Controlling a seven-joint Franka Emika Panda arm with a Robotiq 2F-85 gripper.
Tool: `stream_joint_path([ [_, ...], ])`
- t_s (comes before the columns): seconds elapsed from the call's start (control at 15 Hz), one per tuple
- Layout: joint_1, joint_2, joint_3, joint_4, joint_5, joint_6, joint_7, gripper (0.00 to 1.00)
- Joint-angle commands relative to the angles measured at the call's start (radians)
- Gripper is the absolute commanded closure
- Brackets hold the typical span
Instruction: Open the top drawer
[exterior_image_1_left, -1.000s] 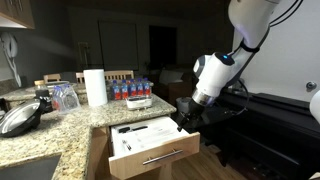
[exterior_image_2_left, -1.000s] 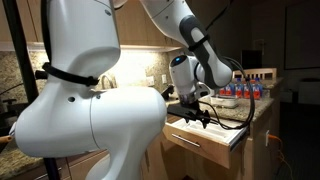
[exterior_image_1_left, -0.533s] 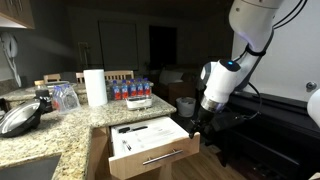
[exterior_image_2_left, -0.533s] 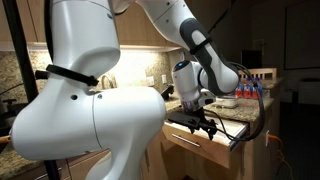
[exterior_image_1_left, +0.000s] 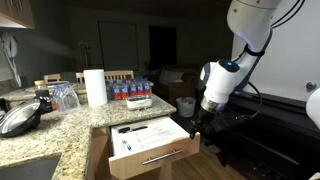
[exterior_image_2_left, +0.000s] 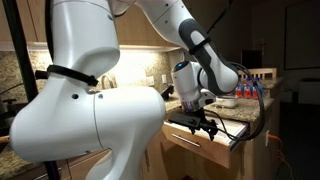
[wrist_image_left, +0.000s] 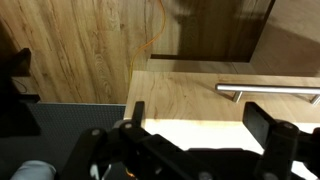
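Observation:
The top drawer stands pulled out from under the granite counter, showing its white interior with small items and its silver bar handle. In an exterior view my gripper hangs open just off the drawer's right corner, apart from the handle. The same drawer shows below the gripper in an exterior view. In the wrist view the light-wood drawer front and bar handle lie beyond my open gripper, whose dark fingers hold nothing.
On the granite counter stand a paper towel roll, a pack of bottles, a pan and a plastic bag. A taller wood cabinet door shows in the wrist view. The robot's white base fills the foreground.
The arm moved a little sideways and down, close to the drawer's corner, then stopped. The drawer stays pulled out and the gripper stays open.

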Motion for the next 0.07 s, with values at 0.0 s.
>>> stream_joint_path([
  [0.0,0.000,0.000,0.000,0.000,0.000,0.000,0.000,0.00],
])
